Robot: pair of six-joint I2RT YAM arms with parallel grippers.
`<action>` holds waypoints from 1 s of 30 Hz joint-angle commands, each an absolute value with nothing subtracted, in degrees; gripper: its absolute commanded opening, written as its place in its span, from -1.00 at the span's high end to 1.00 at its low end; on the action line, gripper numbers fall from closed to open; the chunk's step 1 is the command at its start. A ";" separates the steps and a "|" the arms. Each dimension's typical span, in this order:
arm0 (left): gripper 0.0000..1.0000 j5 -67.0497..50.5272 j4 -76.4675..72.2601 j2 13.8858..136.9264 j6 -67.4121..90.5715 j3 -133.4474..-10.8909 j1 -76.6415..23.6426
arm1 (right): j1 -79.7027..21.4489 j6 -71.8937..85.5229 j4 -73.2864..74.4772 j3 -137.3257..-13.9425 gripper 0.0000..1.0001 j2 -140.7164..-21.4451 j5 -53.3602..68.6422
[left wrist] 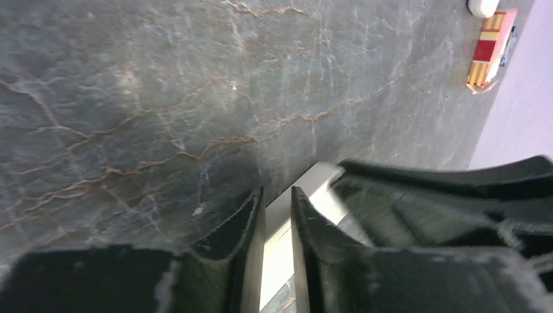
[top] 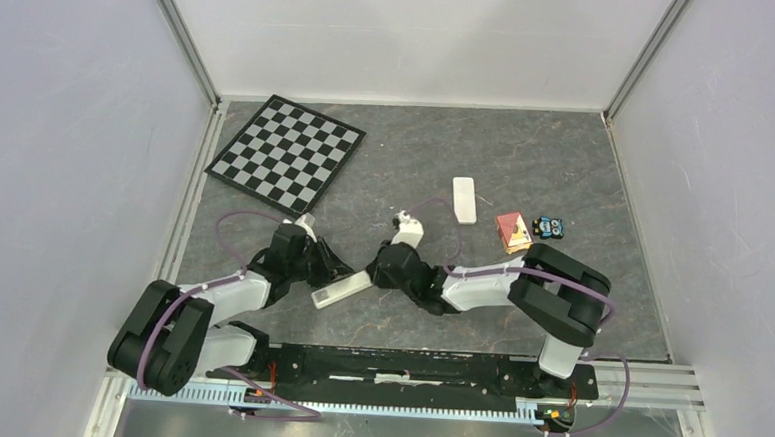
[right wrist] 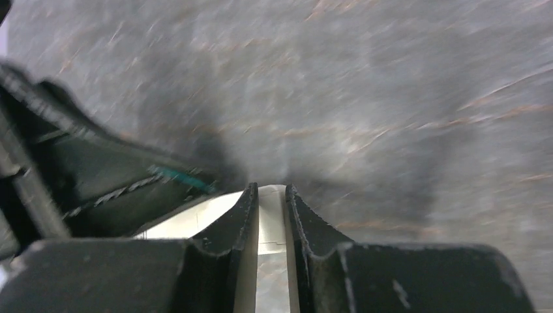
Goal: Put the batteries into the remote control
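— Starting at the grips: what did we find?

— The left end effector (left wrist: 277, 194) was clenched on the remote control (top: 338, 292); its wrist view showed the white body pinched between the two dark fingers. The right end effector (right wrist: 270, 190) was clenched on the same remote, white plastic filling the gap between its fingers too.

— So which way did the remote lie from each?

— Straight ahead of both, already in hand; from above, its long axis ran from lower left to upper right, bridging the two end effectors, which faced each other over it. The left took the nearer, left part and the right took the far, right end; neither arm was nearer, since both touched it. We could not tell whether it rested on the counter (top: 527, 156) or hung just above it, nor which face was up.

— And the batteries?

— We could not pick them out; nothing we saw read surely as a slim cylinder. A small dark object (top: 551, 227) sat just beside a red-and-yellow box (top: 512, 231), well to the right of the remote; it was too small to name.

— Counts?

— One remote; two end effectors; no battery we could confirm; one box; one dark object; one flat white bar (top: 465, 200) beyond the arms; one chessboard (top: 287, 153) at far left.

— Then, in our judgement, the coming move turned on the right arm letting go to fetch, as it sat nearer that side.
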State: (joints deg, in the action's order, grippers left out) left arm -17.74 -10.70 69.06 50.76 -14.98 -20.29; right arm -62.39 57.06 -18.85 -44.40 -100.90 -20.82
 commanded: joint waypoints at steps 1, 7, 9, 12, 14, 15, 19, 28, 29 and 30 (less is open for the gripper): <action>0.58 -23.26 -11.42 70.08 52.98 -13.35 -22.38 | -72.43 62.65 -19.41 -44.47 0.72 -102.94 4.90; 0.42 -18.35 -5.43 65.99 51.99 -15.66 -22.33 | -69.49 60.18 -11.19 -38.84 0.59 -93.85 -5.11; 0.33 -15.68 -2.08 64.40 51.06 -17.26 -22.36 | -67.61 59.10 -10.26 -37.20 0.49 -91.12 -6.33; 0.10 -10.92 3.49 61.76 49.65 -20.33 -22.24 | -65.17 55.12 -8.77 -36.89 0.26 -87.32 -7.11; -0.07 -7.82 7.46 59.89 48.68 -22.50 -22.27 | -63.73 51.22 -8.78 -37.00 0.07 -84.89 -6.69; -0.14 -6.10 9.41 58.90 48.06 -23.46 -22.29 | -63.26 48.73 -9.01 -37.08 -0.02 -83.95 -6.16; -0.47 1.07 17.47 54.88 45.88 -27.29 -22.18 | -62.58 33.44 -8.19 -40.54 -0.39 -82.43 -2.76; -0.99 16.55 35.92 41.38 40.99 -39.06 -21.84 | -62.58 -12.37 -5.93 -51.17 -0.96 -88.86 13.17; -0.99 18.61 38.00 40.01 40.62 -40.48 -21.84 | -62.58 -15.79 -4.60 -53.26 -0.96 -90.81 15.10; -0.99 20.07 39.46 39.02 40.09 -42.20 -21.84 | -62.66 -18.22 -3.17 -55.27 -0.96 -93.32 16.37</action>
